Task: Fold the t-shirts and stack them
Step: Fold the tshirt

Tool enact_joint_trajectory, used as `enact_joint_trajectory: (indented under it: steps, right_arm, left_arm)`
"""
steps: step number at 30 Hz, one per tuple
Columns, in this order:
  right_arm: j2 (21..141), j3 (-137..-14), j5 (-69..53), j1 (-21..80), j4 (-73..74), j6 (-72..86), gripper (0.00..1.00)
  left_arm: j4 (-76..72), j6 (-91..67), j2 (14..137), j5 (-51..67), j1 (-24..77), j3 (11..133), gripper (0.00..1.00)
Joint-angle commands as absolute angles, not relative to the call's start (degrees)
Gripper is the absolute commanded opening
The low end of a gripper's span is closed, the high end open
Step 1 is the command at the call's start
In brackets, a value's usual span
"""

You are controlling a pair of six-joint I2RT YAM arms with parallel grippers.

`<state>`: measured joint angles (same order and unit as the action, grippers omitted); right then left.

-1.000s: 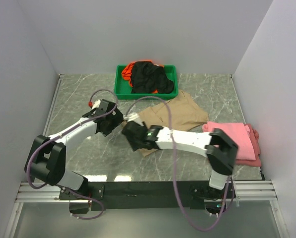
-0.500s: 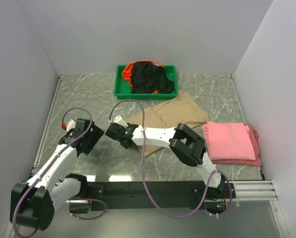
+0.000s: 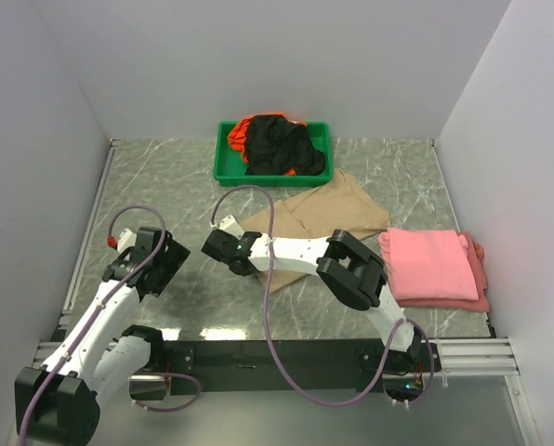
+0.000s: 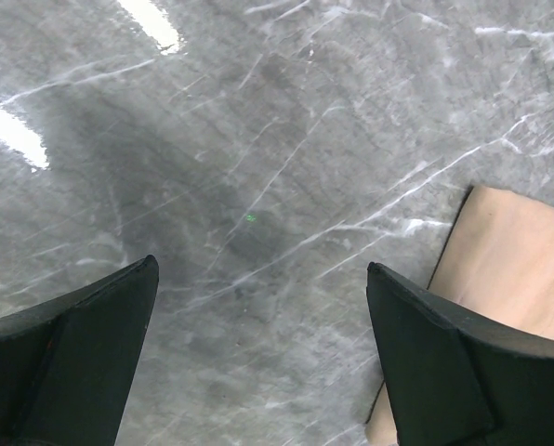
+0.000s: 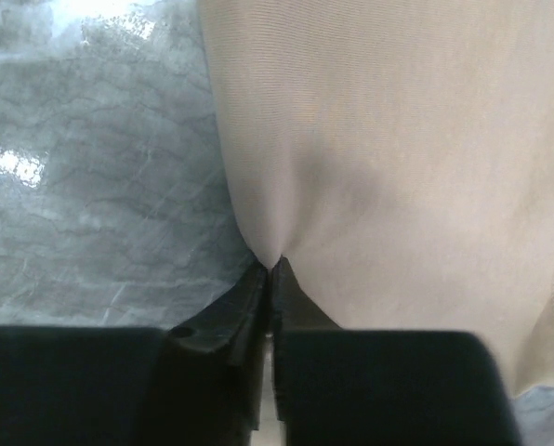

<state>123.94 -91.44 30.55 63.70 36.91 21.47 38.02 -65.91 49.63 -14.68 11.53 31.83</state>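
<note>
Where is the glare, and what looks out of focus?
Left wrist: white glare streaks on the table, upper left. Right wrist: the right gripper is dark and soft-edged, the tan t-shirt sharp. Top external: even light, pale reflections near the front edge.

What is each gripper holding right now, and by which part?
Right gripper pinches the tan t-shirt by its edge; left gripper is open, holding nothing.

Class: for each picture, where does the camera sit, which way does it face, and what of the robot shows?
Top external: above and behind the arms, looking down the table; left arm and right arm show.
Left wrist: looks down at bare table; open left gripper's fingers frame it.
Right wrist: looks down at tan t-shirt, pinched by right gripper.
Shared: all three show the tan t-shirt.
</note>
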Motion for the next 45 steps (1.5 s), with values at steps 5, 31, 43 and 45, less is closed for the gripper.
enact_joint_trajectory:
  steps: [5,31,43,45]
  right_arm:
    - [121.56,-90.0,23.67,64.42,37.71,24.96,0.0]
    - [107.41,-90.89,-14.33,70.76,26.54,30.85,0.0]
    - [93.26,-75.51,-8.0,60.13,26.54,32.61,0.0]
    - [90.89,-74.36,-5.91,58.37,27.51,32.17,0.0]
  left_arm:
    - [42.09,-67.32,46.94,-17.66,11.34,33.4,0.99]
    - [58.54,-64.08,38.33,-24.61,11.34,49.66,0.99]
    - [52.03,-57.83,36.56,-22.93,11.34,47.81,0.99]
    - [52.9,-56.96,37.26,-24.16,11.25,48.34,0.99]
